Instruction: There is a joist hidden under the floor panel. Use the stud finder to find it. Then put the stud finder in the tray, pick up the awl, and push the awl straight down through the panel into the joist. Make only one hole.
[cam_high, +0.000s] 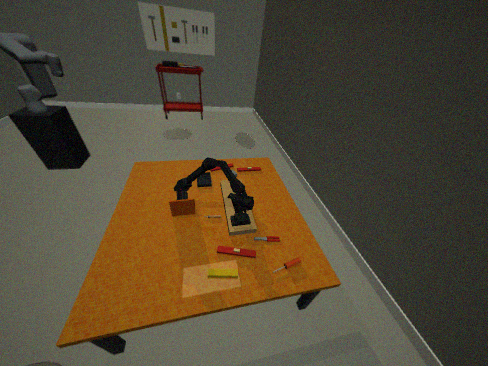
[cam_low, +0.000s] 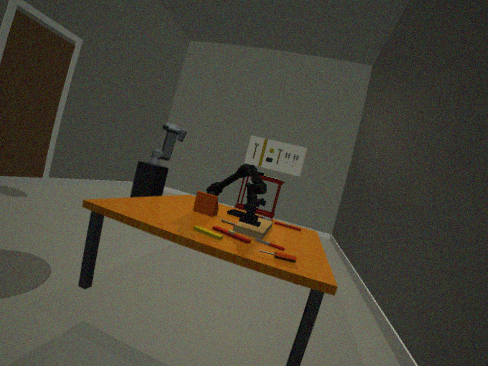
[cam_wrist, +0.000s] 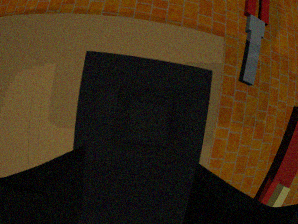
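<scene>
Gripping 1 stud finder over 1 panel.

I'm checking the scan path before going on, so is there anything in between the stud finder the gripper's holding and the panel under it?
Nothing visible stands between the stud finder in the gripper and the pale panel below.

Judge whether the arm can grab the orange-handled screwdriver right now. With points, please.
Probably not: the gripper (cam_high: 241, 212) (cam_low: 251, 215) is shut on a black block (cam_high: 240, 219) (cam_wrist: 142, 110). It likely must set that down first; nothing lies on the screwdriver (cam_high: 292, 263) (cam_low: 285, 257).
</scene>
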